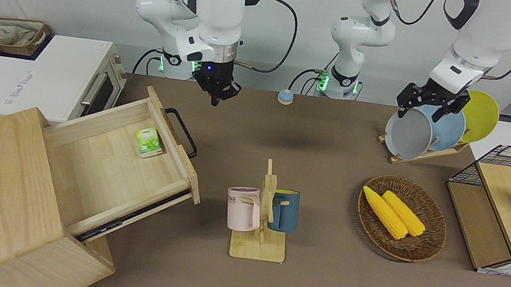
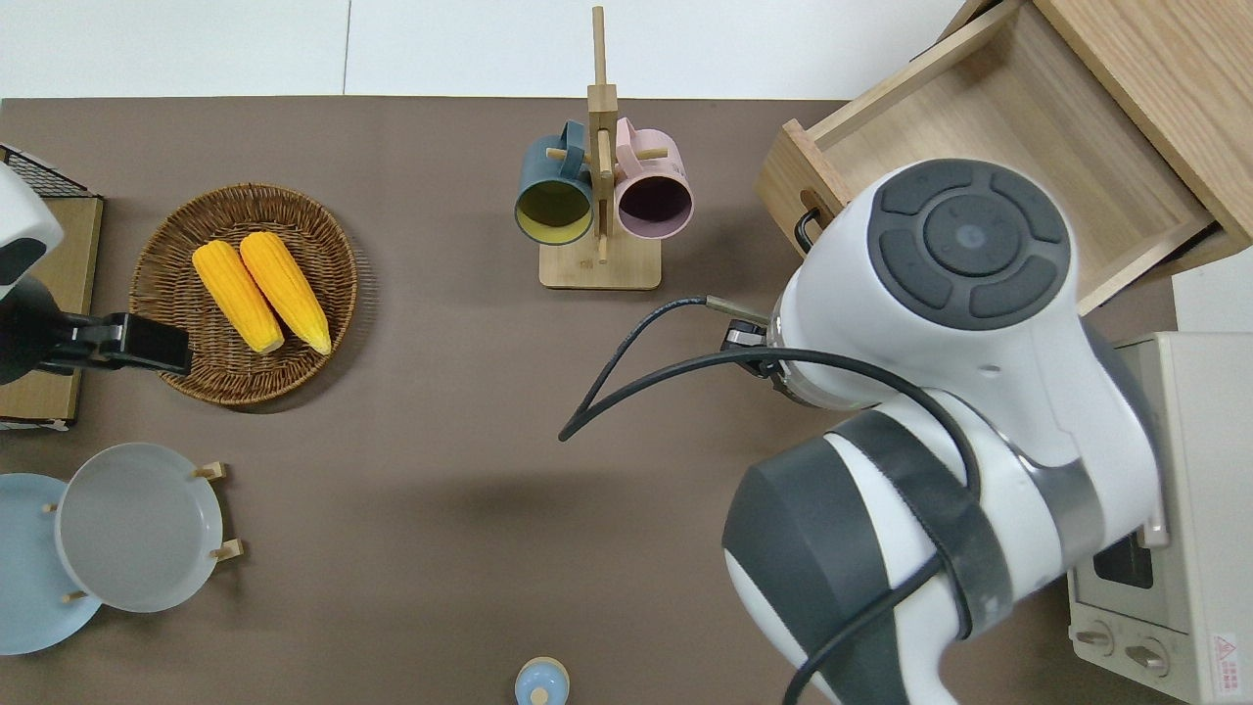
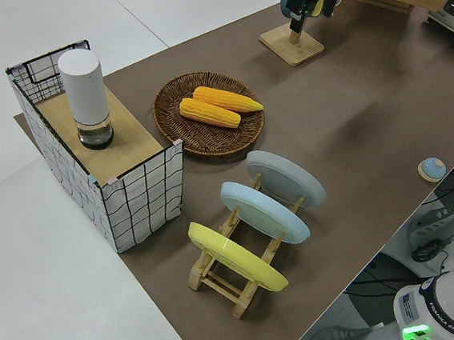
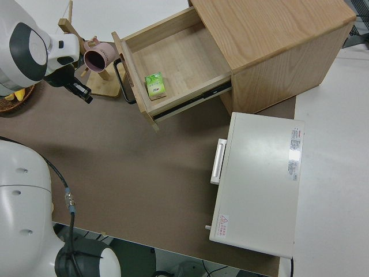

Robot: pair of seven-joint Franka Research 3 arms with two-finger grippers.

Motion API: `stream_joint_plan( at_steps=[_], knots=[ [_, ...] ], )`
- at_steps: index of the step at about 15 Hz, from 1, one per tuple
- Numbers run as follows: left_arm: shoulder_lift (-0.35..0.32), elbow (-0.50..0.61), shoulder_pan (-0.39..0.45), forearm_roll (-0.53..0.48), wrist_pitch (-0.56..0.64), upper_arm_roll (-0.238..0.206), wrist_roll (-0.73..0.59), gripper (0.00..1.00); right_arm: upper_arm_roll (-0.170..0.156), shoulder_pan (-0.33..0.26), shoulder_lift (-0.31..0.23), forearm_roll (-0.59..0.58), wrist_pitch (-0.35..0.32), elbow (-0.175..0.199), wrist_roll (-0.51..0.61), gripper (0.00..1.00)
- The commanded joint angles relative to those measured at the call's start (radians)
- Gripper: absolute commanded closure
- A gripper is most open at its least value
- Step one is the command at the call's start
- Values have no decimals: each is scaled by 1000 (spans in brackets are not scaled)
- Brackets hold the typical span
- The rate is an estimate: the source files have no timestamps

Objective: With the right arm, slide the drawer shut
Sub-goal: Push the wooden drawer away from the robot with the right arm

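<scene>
Beside the right pincer: the open pale-wood drawer, black bar handle toward it.
Pincer fingers look together; a green packet lies inside; a wooden mug rack stands nearby.

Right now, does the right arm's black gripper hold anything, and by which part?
Nothing. The right gripper hangs free in the air near the pale-wood drawer's black bar handle, not touching it.

My right gripper is black with a blue light, on my white arm. The drawer is pale wood with a black handle; inside it lies a green packet. Beside the drawer, a pink mug and a dark blue mug hang on a pale rack. Yellow corn lies in a brown woven basket.
</scene>
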State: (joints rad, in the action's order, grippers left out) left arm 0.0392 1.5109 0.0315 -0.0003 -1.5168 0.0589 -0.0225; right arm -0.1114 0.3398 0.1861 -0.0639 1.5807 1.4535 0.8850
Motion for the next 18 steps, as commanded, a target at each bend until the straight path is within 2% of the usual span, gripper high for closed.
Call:
stream_joint_plan(
  at_steps=[1,3,4,5,6,10,18],
  knots=[
    [11,-26,5,17,20,7,-10,7,-2,-1,16,2,77,50,138,1000],
    [11,-26,5,17,20,7,-10,7,-2,5,53,4,93,53,218,1000],
    [11,-26,5,17,20,7,-8,7,-2,5,64,4,110,65,251,1000],
    [11,-24,5,17,20,7,-10,7,-2,7,64,4,134,92,268,1000],
    [13,-26,5,17,20,7,-10,7,-2,5,64,4,145,97,275,1000],
    [11,-24,5,17,20,7,-10,7,12,-19,101,4,225,99,308,1000],
    [11,-24,5,17,20,7,-10,7,12,-96,130,9,297,87,313,1000]
  ],
)
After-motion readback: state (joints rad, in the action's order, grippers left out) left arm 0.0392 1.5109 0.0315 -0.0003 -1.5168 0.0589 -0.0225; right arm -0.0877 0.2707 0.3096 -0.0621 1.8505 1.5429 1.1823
